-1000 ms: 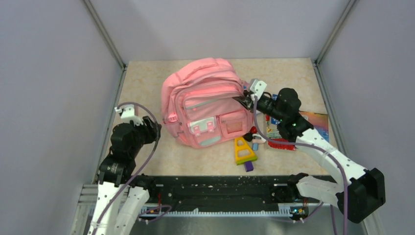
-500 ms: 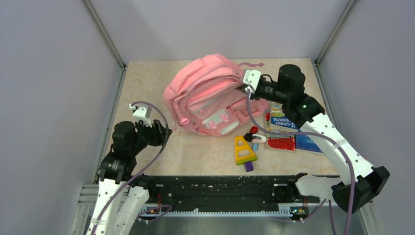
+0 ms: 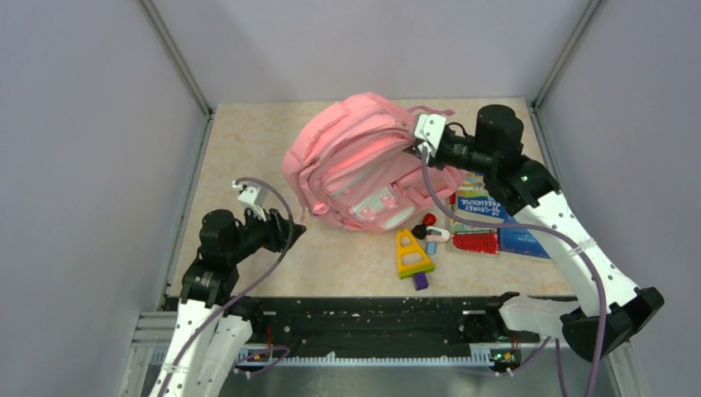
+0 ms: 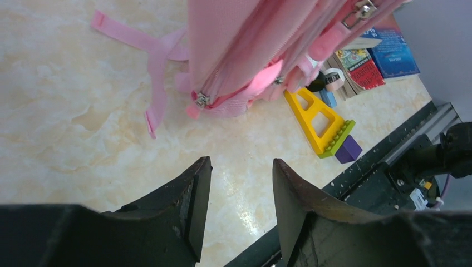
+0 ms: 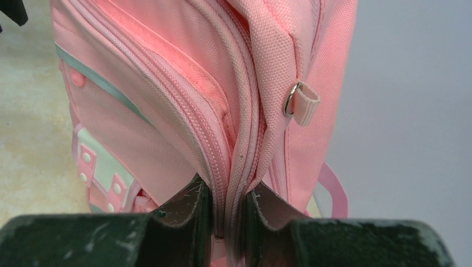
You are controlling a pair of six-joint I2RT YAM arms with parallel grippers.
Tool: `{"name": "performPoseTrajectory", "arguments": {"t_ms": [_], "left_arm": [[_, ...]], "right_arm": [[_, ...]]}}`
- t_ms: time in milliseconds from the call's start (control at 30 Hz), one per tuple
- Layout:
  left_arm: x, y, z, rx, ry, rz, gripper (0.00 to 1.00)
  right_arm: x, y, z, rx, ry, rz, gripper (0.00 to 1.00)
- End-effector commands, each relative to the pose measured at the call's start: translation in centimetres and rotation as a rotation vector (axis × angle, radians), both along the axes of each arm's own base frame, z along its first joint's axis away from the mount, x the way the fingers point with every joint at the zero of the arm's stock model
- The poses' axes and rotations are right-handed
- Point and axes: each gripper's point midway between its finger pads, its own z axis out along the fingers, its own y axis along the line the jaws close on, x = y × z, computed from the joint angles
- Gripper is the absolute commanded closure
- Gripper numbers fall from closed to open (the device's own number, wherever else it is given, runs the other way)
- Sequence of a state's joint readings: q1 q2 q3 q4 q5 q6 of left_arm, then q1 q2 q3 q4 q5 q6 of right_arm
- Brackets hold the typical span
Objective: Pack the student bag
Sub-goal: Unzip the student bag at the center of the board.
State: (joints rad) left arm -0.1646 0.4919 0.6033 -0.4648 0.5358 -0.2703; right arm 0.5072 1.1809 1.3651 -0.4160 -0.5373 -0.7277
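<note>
The student bag (image 3: 355,161), a big pink backpack, is tipped up on its left side in the middle of the table. My right gripper (image 3: 412,149) holds its upper right edge. In the right wrist view the right gripper (image 5: 228,194) is shut on the zipper seam of the bag (image 5: 167,100). My left gripper (image 3: 294,231) hovers low by the bag's near-left corner, apart from it. In the left wrist view the left gripper (image 4: 239,167) stands open over bare table, with nothing between its fingers. The bag (image 4: 245,44) and a loose pink strap (image 4: 158,67) lie beyond it.
A yellow triangular block (image 3: 411,254) with green and purple pieces lies near the bag's front. Books (image 3: 488,211), one with a red lower cover (image 3: 475,242), and a small red-and-white thing (image 3: 430,227) lie to the right. The black rail (image 3: 372,318) runs along the near edge. Walls enclose three sides.
The right gripper has lifted the bag's right side, so the bag has tipped up and shifted right. The left arm has swung right, toward the bag's near-left corner.
</note>
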Motion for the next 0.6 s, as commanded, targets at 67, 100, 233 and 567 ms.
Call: {"name": "performPoseTrajectory", "arguments": {"t_ms": [67,100,233,567], "left_arm": [[2.4,1.9,2.0,-0.049,-0.102,0.182,0.48],[2.7,1.7,1.6,-0.076,-0.094,0.190,0.48],[3.6,0.7,0.7,-0.169,-0.096,0.177,0.49],[3.9,-0.9,-0.2,-0.203,-0.248,0.058,0.50]], "right_arm": [[-2.9,-0.9,11.1,0.261,-0.290,0.022,1.00],[-3.0,-1.0,11.1,0.269,-0.294,0.019,1.00],[-3.3,-1.3,11.5,0.281,-0.301,0.015,1.00],[-3.1,-1.1,10.8,0.264,-0.287,0.019,1.00]]}}
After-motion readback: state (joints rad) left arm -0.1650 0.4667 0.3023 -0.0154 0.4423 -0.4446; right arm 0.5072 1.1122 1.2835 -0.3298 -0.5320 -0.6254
